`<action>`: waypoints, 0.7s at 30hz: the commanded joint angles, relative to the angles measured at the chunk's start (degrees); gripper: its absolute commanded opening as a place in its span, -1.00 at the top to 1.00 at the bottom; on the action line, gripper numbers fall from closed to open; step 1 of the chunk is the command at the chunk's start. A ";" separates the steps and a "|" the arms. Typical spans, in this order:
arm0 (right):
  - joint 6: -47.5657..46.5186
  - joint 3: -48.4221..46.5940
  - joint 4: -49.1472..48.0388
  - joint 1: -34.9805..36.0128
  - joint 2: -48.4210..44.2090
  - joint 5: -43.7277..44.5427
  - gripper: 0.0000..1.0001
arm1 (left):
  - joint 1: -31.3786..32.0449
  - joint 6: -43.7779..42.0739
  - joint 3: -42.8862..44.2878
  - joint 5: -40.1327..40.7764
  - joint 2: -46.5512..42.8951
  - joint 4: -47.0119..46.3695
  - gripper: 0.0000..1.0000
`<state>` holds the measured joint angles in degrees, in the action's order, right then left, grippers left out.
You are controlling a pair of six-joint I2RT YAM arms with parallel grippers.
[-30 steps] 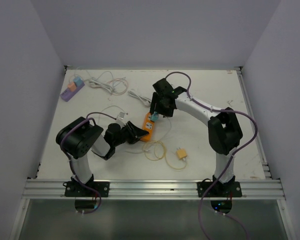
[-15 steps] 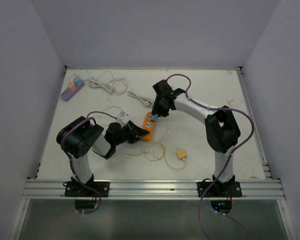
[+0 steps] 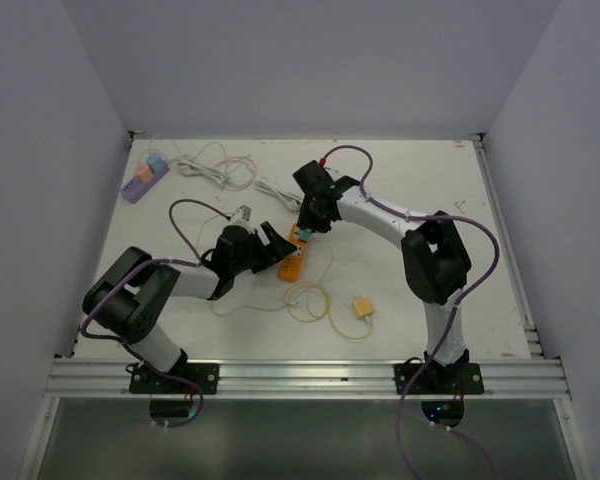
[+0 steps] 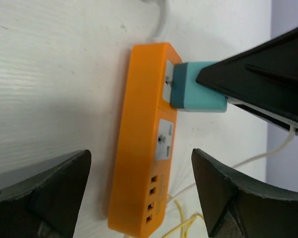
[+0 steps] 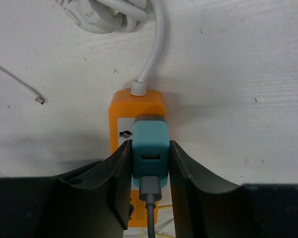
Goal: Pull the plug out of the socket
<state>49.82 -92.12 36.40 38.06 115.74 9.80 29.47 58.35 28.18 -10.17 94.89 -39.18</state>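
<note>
Socket strip [image 3: 293,258]: flat on the white table [image 3: 420,190], long axis far-to-near, cord [image 5: 154,59] end away from the arm bases, outlets up; glossy orange plastic bar.
Left gripper [image 3: 275,255]: spread wide, fingers [image 4: 54,183] flanking the strip's near end, clear of both sides.
Right gripper [image 5: 149,148]: pinching the plug [image 4: 196,92] between black tapered fingers.
Plug: seated in the outlet nearest the cord end, pointing straight up; teal rounded block, grey cable [image 5: 148,198] in its top port.
</note>
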 commanded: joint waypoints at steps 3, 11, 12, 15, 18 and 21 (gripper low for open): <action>-1.05 -5.35 5.52 1.57 3.61 4.87 1.00 | -0.47 -15.44 2.58 17.01 -8.13 21.51 -0.80; -0.08 -5.79 6.40 2.01 4.75 5.14 1.00 | 10.06 -27.58 3.10 30.03 -11.84 21.17 -0.80; 0.01 -5.88 6.40 2.01 4.84 5.14 1.00 | 10.95 -28.37 3.19 30.47 -11.84 20.64 -0.80; -0.08 -6.32 7.10 2.19 5.11 5.31 1.00 | 13.59 -30.12 4.51 33.28 -11.31 19.58 -0.80; 0.01 -6.85 7.45 2.28 5.28 5.40 1.00 | 16.92 -31.62 6.53 35.66 -9.99 19.05 -0.77; 0.36 -7.64 7.89 2.54 5.46 5.40 1.00 | 18.42 -32.16 6.62 37.16 -10.60 17.74 -0.76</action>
<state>49.50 -98.02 41.85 40.12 119.00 13.78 46.44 29.47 32.95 22.02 84.53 -19.09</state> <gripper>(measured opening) 0.349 0.883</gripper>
